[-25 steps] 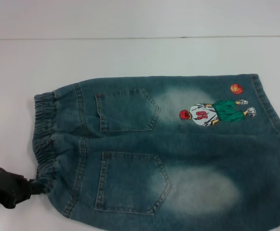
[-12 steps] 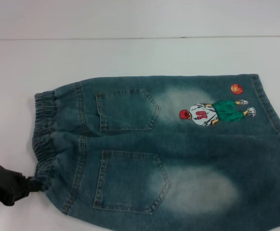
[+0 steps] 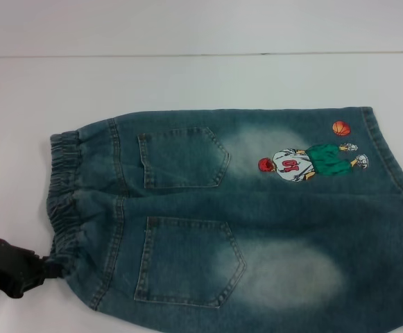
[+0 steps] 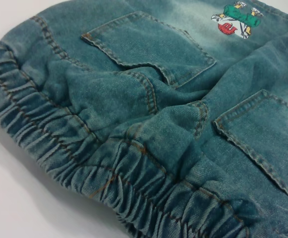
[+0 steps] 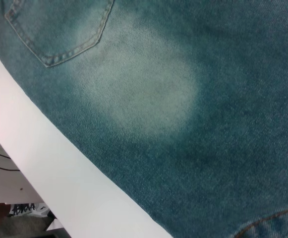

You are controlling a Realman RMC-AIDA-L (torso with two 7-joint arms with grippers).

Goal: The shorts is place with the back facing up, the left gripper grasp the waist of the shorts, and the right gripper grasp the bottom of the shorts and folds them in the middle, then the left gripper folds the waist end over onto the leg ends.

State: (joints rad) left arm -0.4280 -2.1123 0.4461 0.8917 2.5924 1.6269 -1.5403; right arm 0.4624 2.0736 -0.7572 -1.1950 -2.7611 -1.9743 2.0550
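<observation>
Shorts [image 3: 256, 215] lie flat, pockets up, along the table's [image 3: 187, 76] near edge. Left gripper [image 3: 45, 267] sits at the waistband's [image 3: 66, 201] near corner; it's clamped on fabric. Right gripper not visible (bottom hem runs off frame). Confirm both grips before lifting together.

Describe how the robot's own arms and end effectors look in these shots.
Only the left end effector shows clearly: a chunky, matte black body with angular, faceted edges that narrows to a slim tip at the waistband corner of the shorts. No cable or marking can be made out. Of the right arm, just a dark sliver appears at the head view's lower right corner.
</observation>
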